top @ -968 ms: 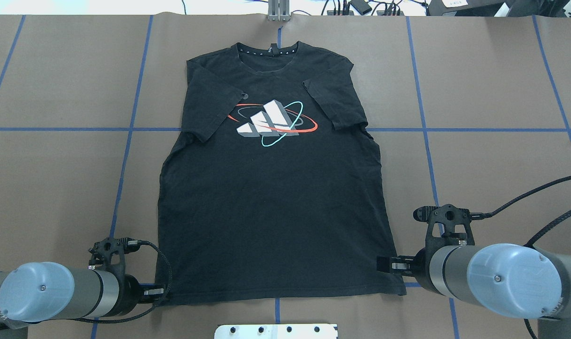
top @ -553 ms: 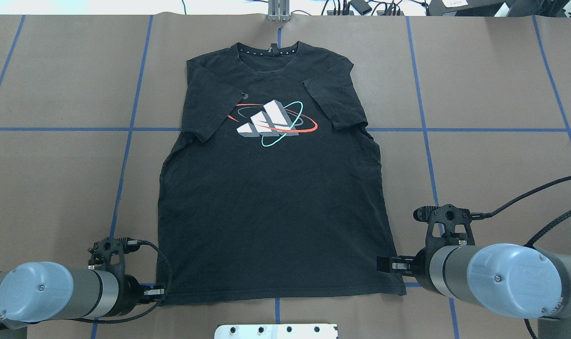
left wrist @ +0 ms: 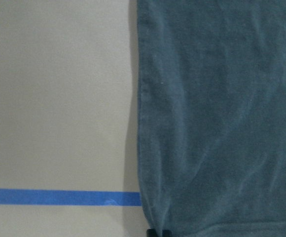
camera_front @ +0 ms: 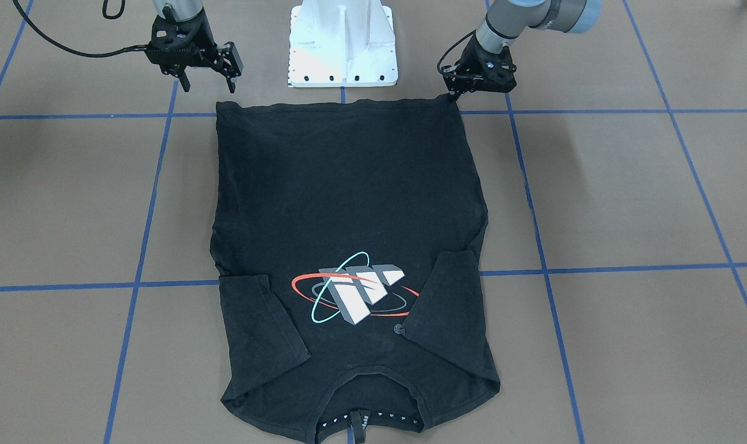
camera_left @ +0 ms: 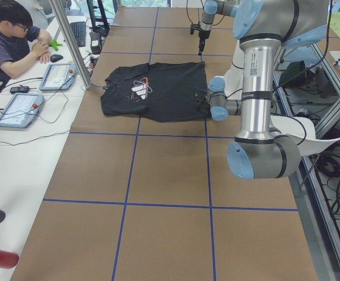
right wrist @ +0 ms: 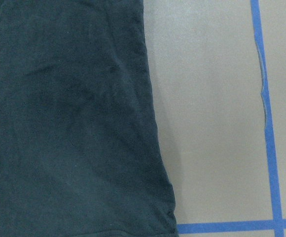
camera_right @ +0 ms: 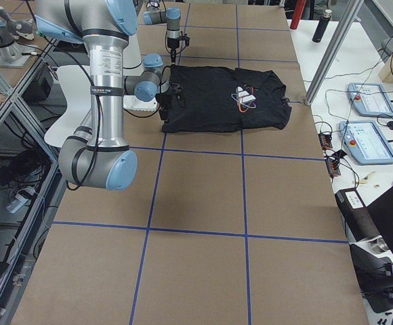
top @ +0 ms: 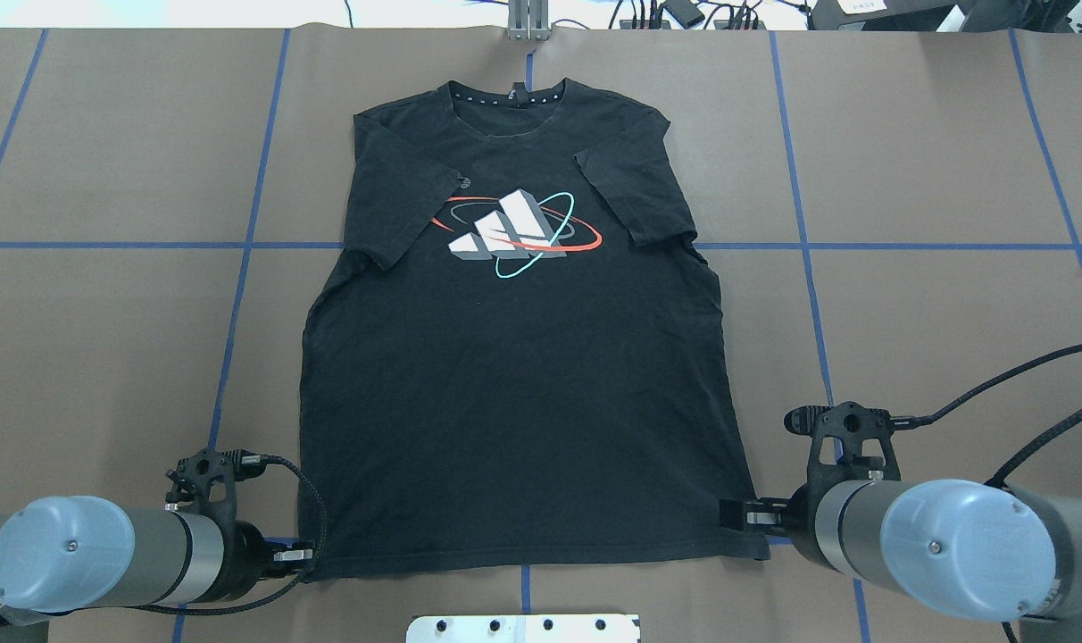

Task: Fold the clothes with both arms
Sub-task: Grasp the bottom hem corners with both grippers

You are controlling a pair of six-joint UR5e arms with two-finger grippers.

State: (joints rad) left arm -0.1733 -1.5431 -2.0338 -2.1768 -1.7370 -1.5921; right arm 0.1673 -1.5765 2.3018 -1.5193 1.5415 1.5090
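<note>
T-shirt (top: 523, 402) lies flat, print up, mid tabletop (top: 104, 357); hem near, collar far, sleeves tucked in; left end effector (top: 293, 555) looks pinched on the left hem corner; right end effector (camera_front: 208, 81) spread by the right corner. Right should catch both layers, then both lift level and carry the hem to the collar; right's height over the cloth is unclear; layers in left's pinch are hidden.

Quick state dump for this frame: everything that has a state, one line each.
Black short-sleeved T-shirt with orbit logo: flat on the brown table with blue tape grid, print up, both sleeves folded inward, body not yet folded.
Left black two-finger end effector: looks shut on the shirt's hem corner.
Right black two-finger end effector: open, at the other hem corner, not gripping.
</note>
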